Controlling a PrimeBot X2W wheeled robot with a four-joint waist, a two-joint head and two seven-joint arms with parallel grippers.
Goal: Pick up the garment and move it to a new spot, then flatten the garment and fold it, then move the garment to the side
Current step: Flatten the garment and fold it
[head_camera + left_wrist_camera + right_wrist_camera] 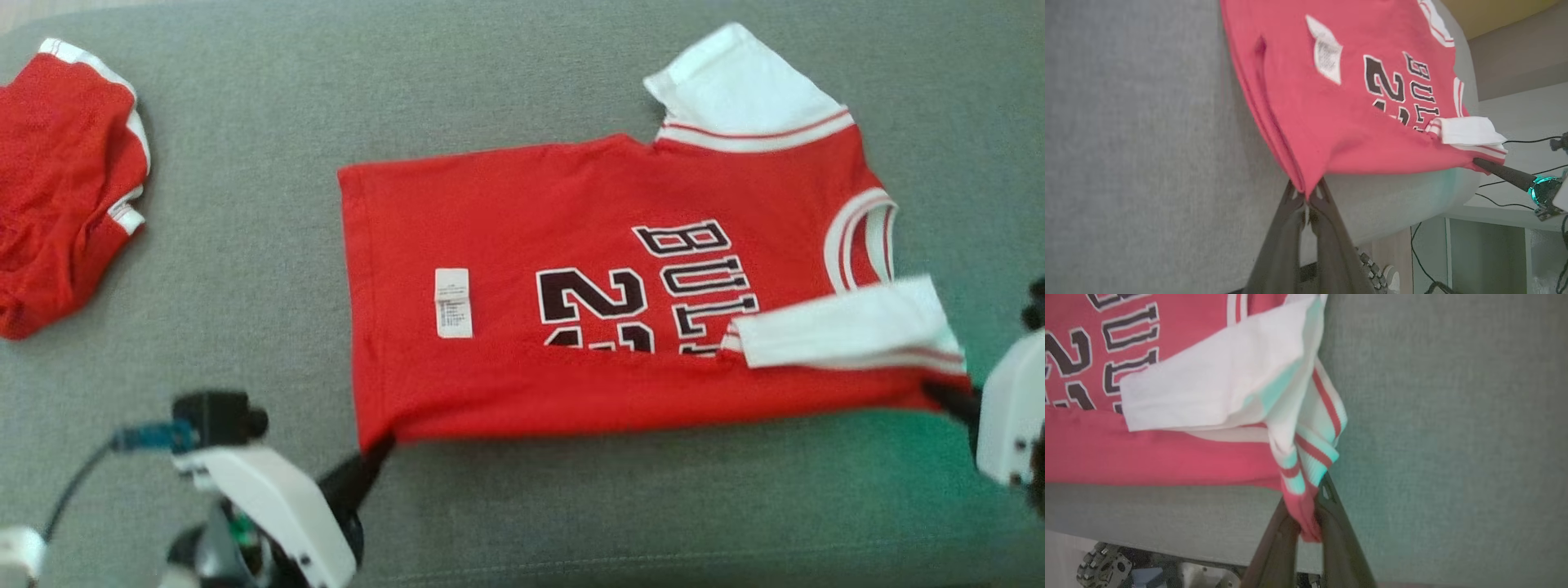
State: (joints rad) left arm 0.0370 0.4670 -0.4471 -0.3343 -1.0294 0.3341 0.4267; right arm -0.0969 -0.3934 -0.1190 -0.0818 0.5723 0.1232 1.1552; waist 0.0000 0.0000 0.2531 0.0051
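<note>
Red shirt (506, 229) with white sleeves lying sideways on grey top (245, 245), near side folding over black letters.

Garment (506, 229) on surface (245, 245), second garment (57, 180) well left

two red garments: one jersey (522, 245) and one crumpled garment (65, 180). two pincers: one left pincer (382, 446), one right pincer (937, 392). one white label (453, 302) on the jersey.
</note>
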